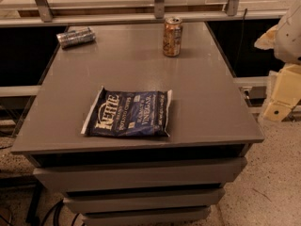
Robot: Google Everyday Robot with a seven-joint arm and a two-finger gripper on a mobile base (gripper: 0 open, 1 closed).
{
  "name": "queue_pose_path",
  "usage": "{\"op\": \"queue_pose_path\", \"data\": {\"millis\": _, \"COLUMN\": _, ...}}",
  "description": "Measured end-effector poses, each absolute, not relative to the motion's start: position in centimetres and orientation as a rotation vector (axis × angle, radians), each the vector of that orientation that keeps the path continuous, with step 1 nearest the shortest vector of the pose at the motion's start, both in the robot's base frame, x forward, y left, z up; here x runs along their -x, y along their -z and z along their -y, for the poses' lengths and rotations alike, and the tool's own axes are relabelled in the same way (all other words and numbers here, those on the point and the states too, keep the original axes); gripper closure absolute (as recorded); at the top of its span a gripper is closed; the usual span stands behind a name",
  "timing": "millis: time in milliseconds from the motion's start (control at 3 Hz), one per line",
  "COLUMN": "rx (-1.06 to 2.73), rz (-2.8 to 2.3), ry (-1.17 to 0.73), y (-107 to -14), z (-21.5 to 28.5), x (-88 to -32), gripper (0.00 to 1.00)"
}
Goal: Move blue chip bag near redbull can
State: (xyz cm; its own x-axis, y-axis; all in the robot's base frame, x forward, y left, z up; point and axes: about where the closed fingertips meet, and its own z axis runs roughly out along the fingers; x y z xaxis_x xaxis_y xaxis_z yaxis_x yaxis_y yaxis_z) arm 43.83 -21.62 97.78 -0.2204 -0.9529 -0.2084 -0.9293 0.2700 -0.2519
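One redbull can [75, 36] lies on its side at the bench's [211, 102] far left. Well apart, near centre, the blue chip bag [128, 113] lies flat, long axis left-right. The gripper [281, 95] hangs beyond the right edge, so the bag lies to its left. I cannot tell how the jaws stand.

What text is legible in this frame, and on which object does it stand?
"KETTLE": large white letters on the chip bag.
"VINEGAR": same bag, right part; its smaller lines are blurred.
Redbull can, lying at back left: print unreadable.
Orange-gold can, upright at back: print unreadable.
Gripper, beyond the table's right edge: no text seen.
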Motion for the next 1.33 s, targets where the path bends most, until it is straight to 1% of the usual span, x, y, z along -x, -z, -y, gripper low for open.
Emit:
{"op": "queue_pose_path", "data": {"millis": 667, "rx": 1.733, "rz": -2.213, "ry": 0.094, "y": -97.8, "z": 21.0, "x": -44.3, "gripper": 0.00}}
{"op": "queue_pose_path", "data": {"millis": 1000, "rx": 1.794, "rz": -2.158, "ry": 0.056, "y": -97.6, "z": 19.0, "x": -45.5, "gripper": 0.00}}
{"op": "queue_pose_path", "data": {"millis": 1333, "rx": 1.872, "rz": -2.089, "ry": 0.005, "y": -97.0, "z": 15.9, "x": -46.8, "gripper": 0.00}}
